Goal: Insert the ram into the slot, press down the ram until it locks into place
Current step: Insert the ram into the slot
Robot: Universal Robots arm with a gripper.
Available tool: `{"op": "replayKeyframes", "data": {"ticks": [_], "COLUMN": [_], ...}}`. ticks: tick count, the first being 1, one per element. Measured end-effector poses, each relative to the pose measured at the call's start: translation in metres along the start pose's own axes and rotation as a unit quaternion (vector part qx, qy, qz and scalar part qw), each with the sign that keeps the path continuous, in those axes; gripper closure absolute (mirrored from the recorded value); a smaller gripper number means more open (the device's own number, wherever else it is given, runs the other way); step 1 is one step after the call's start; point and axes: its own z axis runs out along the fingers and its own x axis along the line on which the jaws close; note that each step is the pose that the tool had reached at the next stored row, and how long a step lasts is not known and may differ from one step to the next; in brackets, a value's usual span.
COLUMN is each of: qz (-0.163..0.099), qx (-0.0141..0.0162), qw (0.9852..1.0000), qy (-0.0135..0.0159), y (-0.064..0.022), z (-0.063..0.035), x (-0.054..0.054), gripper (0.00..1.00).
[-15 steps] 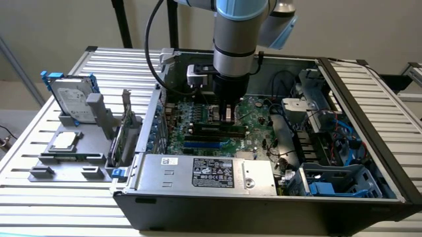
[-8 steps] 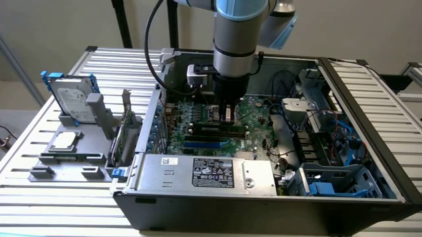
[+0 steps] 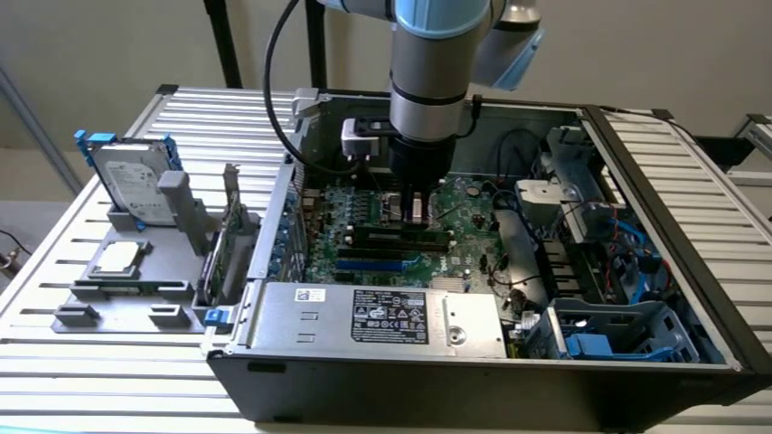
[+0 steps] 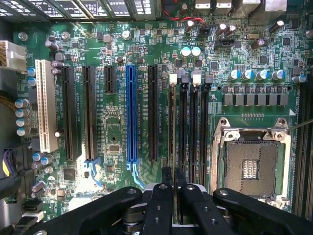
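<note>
The ram point(image 4: 174, 122) stands edge-on, lengthwise along the slot point(image 4: 170, 142), perhaps seated; the gripper point(image 4: 174, 174), nearly closed, pinches it.

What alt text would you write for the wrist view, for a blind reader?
The gripper holds the ram edge-on between its two black fingers, along the outermost of four parallel black memory slots on a green motherboard. A blue slot lies to one side, the square metal processor socket to the other.

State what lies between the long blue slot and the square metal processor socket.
Wrist view: one long black card slot, then the parallel black memory slots.
</note>
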Motion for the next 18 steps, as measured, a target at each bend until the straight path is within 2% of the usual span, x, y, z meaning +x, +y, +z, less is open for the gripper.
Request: {"op": "replayKeyframes", "data": {"ticks": [10, 12, 13, 14, 18], "qz": [0.0, 0.0, 0.0, 0.0, 0.0], "qx": [0.0, 0.0, 0.0, 0.0, 0.0], "qw": [1.0, 1.0, 1.0, 1.0, 1.0], "qy": [-0.0001, -0.0001, -0.0001, -0.0003, -0.0007], "y": [0.0002, 0.0001, 0.0001, 0.0001, 0.0001], "z": [0.0002, 0.0002, 0.0001, 0.0001, -0.0025], "x": [0.0005, 0.0006, 0.0007, 0.0007, 0.0008], "gripper": [0.87, 0.8, 0.8, 0.73, 0.73]}}
